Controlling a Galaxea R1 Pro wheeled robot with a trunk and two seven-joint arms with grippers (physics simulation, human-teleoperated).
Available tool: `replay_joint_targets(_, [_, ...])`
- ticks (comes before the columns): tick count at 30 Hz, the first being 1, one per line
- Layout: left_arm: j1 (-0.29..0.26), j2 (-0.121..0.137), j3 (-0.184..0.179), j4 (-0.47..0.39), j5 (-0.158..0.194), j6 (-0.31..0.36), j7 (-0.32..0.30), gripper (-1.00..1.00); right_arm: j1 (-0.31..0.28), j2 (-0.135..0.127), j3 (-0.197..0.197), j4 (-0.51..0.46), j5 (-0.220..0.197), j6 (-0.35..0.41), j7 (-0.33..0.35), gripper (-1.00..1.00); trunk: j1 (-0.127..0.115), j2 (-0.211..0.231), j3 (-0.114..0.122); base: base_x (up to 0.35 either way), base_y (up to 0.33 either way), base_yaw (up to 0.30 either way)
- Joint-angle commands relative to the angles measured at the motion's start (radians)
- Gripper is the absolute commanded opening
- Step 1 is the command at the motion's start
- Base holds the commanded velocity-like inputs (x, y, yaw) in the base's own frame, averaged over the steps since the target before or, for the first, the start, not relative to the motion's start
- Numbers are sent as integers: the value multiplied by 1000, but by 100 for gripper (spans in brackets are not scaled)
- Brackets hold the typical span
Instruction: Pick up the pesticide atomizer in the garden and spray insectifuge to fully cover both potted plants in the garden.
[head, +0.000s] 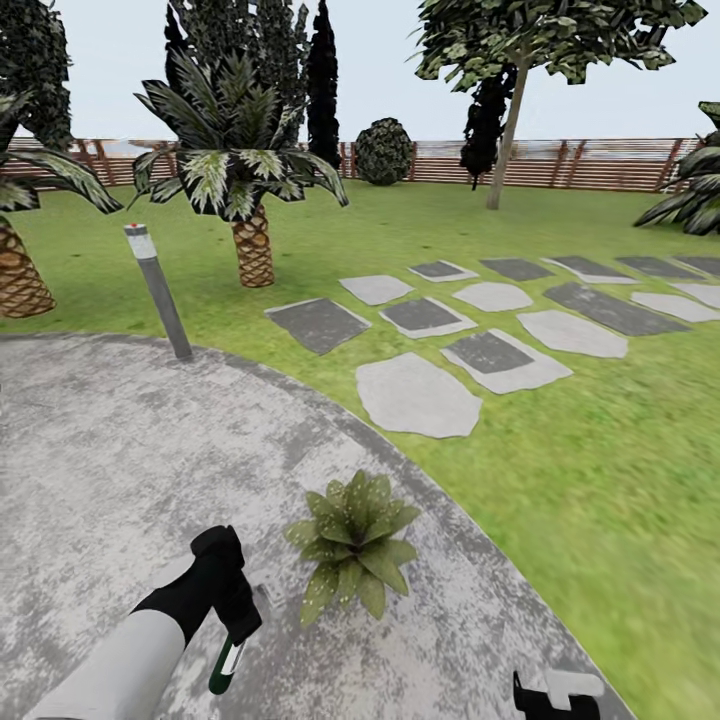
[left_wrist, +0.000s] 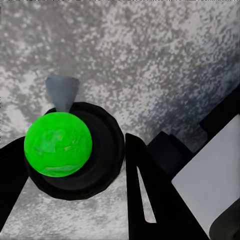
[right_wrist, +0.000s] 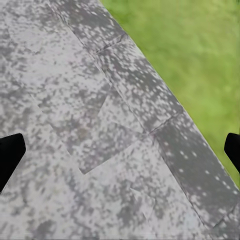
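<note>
My left gripper (head: 236, 622) is shut on the pesticide atomizer (head: 227, 664), a slim dark green bottle with a white band that hangs tilted below the fingers, over the grey stone patio (head: 110, 470). In the left wrist view the atomizer (left_wrist: 58, 144) is seen end-on as a bright green round shape in a dark ring, between my black fingers (left_wrist: 150, 200). One potted plant (head: 352, 545), a low speckled rosette, sits on the patio just right of that gripper. My right gripper (head: 556, 696) is open at the lower edge, jaws wide apart over the patio rim (right_wrist: 150, 125).
A grey bollard lamp (head: 160, 295) stands at the patio's far edge. Palms (head: 245, 200) rise on the lawn behind it. Flat stepping stones (head: 420, 395) cross the grass to the right. A brown slatted fence (head: 560, 165) closes the garden at the back.
</note>
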Motion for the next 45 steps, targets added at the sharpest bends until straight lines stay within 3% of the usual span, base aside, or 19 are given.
replay_joint_targets(1, [0,0,-2,-1,-5,8,-7,-100,-1,-1,-5,1,11,-4,-5,100,0,0,-1,137,-82,35])
replay_joint_targets(14, [1,0,-2,-1,-5,9,-7,-100,-1,-1,-5,1,10,-4,-5,100,0,0,-1,113,-233,17])
replay_joint_targets(36, [1,-1,-3,0,-9,8,-8,-100,-1,0,-5,1,10,-4,-5,100,0,0,-1,62,-230,220])
replay_joint_targets(40, [-6,16,-5,-2,-36,3,-106,-100,-1,0,-5,1,10,-4,-5,100,0,0,-1,6,-5,3])
replay_joint_targets(42, [-8,22,-3,-4,-95,1,-142,-100,-1,0,-5,1,10,-4,-5,100,0,0,-1,0,0,0])
replay_joint_targets(45, [-8,15,-2,-8,-139,4,-153,-100,-1,0,-5,1,10,-4,-5,100,0,0,-1,0,0,0])
